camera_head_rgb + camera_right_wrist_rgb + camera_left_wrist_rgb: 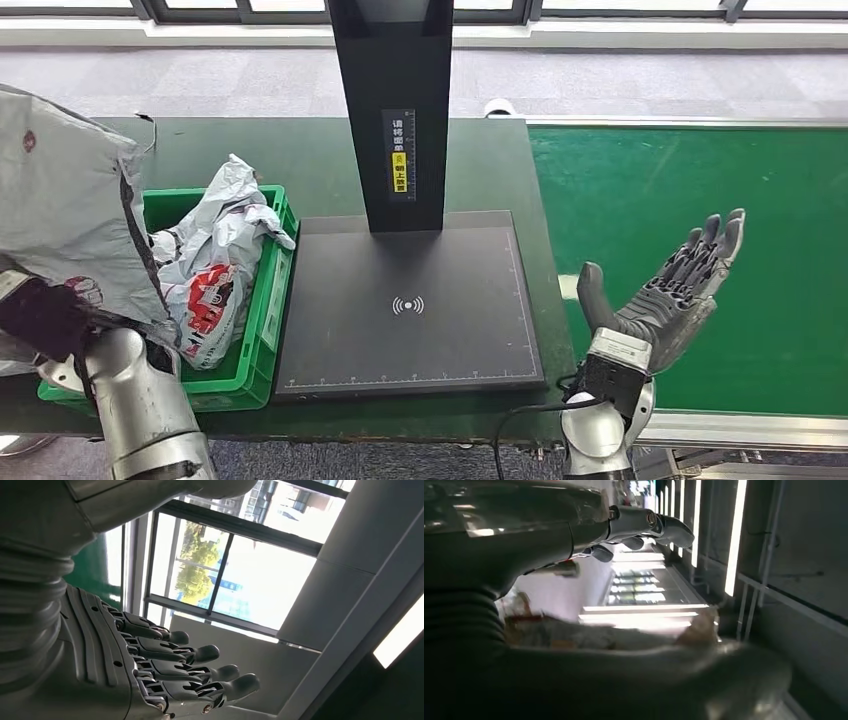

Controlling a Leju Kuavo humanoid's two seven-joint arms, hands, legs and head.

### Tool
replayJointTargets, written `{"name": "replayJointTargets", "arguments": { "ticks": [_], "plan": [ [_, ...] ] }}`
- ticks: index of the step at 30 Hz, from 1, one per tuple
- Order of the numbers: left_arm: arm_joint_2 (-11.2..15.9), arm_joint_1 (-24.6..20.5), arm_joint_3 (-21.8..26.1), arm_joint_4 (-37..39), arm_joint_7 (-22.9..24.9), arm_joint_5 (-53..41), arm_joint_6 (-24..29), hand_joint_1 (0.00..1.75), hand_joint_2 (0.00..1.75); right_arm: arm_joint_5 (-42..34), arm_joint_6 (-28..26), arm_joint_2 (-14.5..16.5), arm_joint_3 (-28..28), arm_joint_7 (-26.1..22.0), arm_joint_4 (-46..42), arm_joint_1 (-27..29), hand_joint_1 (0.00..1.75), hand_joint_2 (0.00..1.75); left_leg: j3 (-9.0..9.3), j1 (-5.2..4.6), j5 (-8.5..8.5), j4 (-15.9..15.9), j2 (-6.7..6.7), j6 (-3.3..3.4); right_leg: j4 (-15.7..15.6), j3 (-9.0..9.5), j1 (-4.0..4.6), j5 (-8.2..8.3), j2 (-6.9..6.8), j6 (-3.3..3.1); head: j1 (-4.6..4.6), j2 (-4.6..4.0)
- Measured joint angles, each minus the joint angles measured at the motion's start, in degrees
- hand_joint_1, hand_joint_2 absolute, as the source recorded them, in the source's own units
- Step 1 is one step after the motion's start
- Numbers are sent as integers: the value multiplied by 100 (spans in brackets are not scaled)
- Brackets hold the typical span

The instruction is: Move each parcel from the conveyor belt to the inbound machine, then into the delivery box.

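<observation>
A large grey plastic parcel hangs at the far left, above the left end of the green delivery box. My left hand grips its lower edge. In the left wrist view the parcel lies blurred between the thumb and the fingers. My right hand is held up, palm open and fingers spread, over the near left part of the green conveyor belt. The right wrist view shows the same hand holding nothing. The inbound machine's black plate is bare.
Inside the delivery box lie crumpled grey parcels with red and white print. The machine's black post rises from the back of the plate. A black cable runs along the table's front edge beside my right wrist.
</observation>
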Motion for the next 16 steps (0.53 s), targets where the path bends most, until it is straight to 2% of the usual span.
{"name": "replayJointTargets", "arguments": {
  "ticks": [2,6,8,13,16],
  "plan": [
    [13,250,-538,-437,1,142,-1,0,0,42,0,-1,-22,0,1,15,0,175,-7,-1,0,0,-11,1,-1,-1,-1,-2,-13,2,-1,1],
    [55,331,-1062,-729,16,-156,-1,0,175,131,0,-1,-39,1,2,17,0,175,-7,-2,1,0,-12,2,-2,0,-1,-1,-20,4,-1,1],
    [63,301,-1120,-633,155,-936,-1,0,175,168,0,-1,-40,1,2,17,0,175,-4,-3,3,0,-10,2,-2,0,-2,0,-21,3,-2,-1],
    [50,0,-826,310,1048,-3915,-2,0,175,223,0,1,-43,1,28,14,0,175,-2,-2,13,0,-9,3,-1,3,-2,8,-24,2,-1,1],
    [36,-201,-558,789,1184,-4516,-2,0,175,234,0,1,-43,1,64,8,0,175,-1,-2,14,0,0,2,0,0,-1,16,-15,-3,-1,0]
  ]
}}
